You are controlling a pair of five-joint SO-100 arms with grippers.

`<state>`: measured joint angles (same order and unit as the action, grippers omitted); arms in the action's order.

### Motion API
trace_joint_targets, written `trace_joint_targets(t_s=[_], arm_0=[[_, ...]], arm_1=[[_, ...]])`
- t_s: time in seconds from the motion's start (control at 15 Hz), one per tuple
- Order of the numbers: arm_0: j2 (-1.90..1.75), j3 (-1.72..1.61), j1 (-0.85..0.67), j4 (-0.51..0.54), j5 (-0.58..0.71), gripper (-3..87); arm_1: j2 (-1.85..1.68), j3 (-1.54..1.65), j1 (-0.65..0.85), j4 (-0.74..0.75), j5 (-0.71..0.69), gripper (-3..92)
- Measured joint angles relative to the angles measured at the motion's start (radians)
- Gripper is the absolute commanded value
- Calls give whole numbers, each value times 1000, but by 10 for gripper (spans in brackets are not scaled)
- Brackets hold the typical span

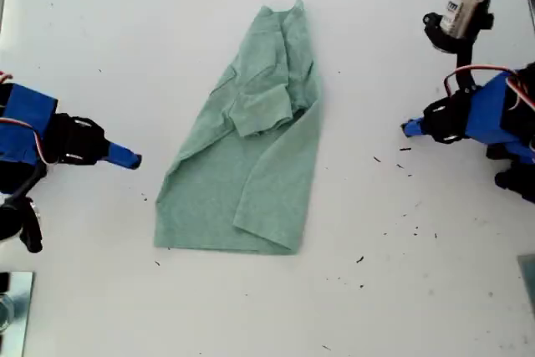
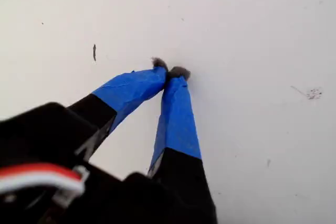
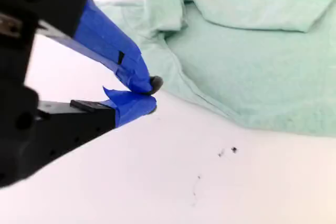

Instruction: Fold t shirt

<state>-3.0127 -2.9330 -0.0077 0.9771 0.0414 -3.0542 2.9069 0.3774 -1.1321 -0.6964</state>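
Closest to the lens, my second gripper (image 3: pixel 152 95) is hanging just above the tabletop (image 1: pixel 401 290) with its blue-taped jaws together and nothing between them, near the slanting edge of the t shirt (image 3: pixel 252 61). My first gripper (image 2: pixel 170 72) is also sitting closed and empty, over bare white surface further from the t shirt. In the exterior view the t shirt (image 1: pixel 251 156) is lying in the middle of the tabletop as a long, narrow shape, partly folded, with a sleeve turned in over the body and the hem end spreading wider than the neck end. My second gripper (image 1: pixel 129 158) is pointing at the t shirt from the exterior view's left, and my first gripper (image 1: pixel 410 129) is pointing at it from the exterior view's right, well apart from the cloth. The fold is looking unfinished to me, and the risk is lying in the soft knit. A pinch taking only the top layer would be pulling the turned-in sleeve open. A gripper dragging low would be bunching the fabric or sliding the whole t shirt across the smooth tabletop. Neither the t shirt nor the blue tape is showing any print. A small striped label on the camera module (image 1: pixel 464 7) beyond my first gripper is too blurred to read.
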Motion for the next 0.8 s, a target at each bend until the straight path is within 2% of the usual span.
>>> trace_joint_targets(t_s=[0.13,0.2,0.27,0.33,0.47,0.67,0.8], arm_0=[[187,98,118,9,-81,-3],[290,156,146,8,-101,29],[390,233,187,15,-112,170],[491,322,215,37,-120,257],[635,480,216,97,-120,272],[753,701,218,253,-120,270],[793,761,210,295,-112,267]], arm_1=[[-216,121,11,-32,0,25],[-305,130,12,-69,2,25],[-362,137,18,-100,3,25],[-380,138,26,-115,3,25],[-391,138,34,-115,3,25],[-394,138,34,-115,6,25],[-402,138,34,-117,12,25]])
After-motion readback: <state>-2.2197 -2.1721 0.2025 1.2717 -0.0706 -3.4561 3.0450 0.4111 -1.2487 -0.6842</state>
